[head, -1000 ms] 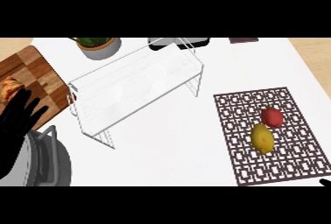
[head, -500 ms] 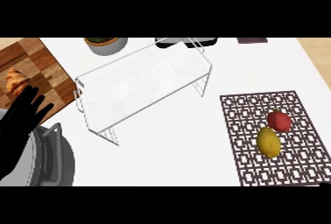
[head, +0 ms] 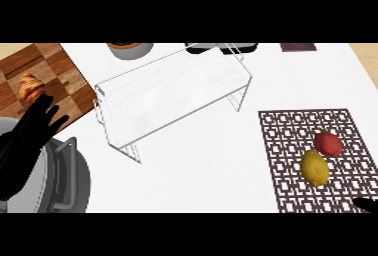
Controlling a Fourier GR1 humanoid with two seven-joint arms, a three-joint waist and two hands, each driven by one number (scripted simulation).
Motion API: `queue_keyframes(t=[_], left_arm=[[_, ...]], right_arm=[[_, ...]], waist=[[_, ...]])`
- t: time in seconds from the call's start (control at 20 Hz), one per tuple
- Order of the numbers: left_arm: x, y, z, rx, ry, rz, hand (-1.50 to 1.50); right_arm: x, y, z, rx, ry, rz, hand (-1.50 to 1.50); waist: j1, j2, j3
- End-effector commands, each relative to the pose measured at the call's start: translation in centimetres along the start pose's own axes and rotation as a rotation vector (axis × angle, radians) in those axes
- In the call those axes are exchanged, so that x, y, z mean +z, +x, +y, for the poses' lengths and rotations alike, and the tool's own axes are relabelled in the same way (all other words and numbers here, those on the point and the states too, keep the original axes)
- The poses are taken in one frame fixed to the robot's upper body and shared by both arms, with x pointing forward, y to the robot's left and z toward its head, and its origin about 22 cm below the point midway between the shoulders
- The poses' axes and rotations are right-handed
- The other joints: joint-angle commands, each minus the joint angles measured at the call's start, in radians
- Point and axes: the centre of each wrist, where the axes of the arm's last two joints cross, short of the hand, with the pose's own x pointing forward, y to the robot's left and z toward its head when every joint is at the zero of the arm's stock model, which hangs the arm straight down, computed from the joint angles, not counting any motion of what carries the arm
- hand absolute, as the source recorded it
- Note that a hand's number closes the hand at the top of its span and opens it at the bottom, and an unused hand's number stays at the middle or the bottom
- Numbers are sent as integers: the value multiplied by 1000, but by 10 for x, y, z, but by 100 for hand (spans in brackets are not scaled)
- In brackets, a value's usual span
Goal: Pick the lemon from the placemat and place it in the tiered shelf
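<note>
Left hand [head: 28, 137] at counter's left edge, fingers straight & up, holds nothing, right hand [head: 365, 204] only a black bit at lower right corner, state cannot tell, lemon [head: 315, 168] on placemat [head: 288, 125] nr right edge, just beside red fruit [head: 328, 143], tiered shelf [head: 173, 97] mid-counter, well apart.

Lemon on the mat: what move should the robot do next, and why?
Probably bring the right hand forward over the lemon. It lies untouched on the placemat beside a red fruit, and the right hand, showing at the lower edge, is nearest; the left hand rests open far left.
</note>
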Motion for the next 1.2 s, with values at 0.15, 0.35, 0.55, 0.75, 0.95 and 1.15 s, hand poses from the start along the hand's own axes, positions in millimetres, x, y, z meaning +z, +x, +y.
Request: queue_keyframes(t=[0.15, 0.35, 0.55, 0.75, 0.95, 1.15], left_arm=[[6, -66, -16, 41, 17, 303, 0], [-5, -62, -19, 34, 24, 296, 0], [2, -68, -13, 40, 20, 304, 0], [6, -67, -15, 43, 20, 311, 0], [-1, -62, -14, 32, 27, 299, 0], [-1, -67, -20, 39, 27, 305, 0]], right_arm=[[11, 23, 25, 116, 47, 90, -150], [12, 31, 35, 142, 40, 151, -150], [12, 33, 48, 169, 4, 196, -150], [6, 36, 53, 211, -12, 218, -150], [6, 39, 70, 205, -16, 209, -150], [1, 39, 85, 209, -9, 227, -150]], waist=[[16, 25, -39], [-5, 26, -38], [6, 21, -38], [16, 18, -36], [9, 18, -35], [9, 24, -35]])
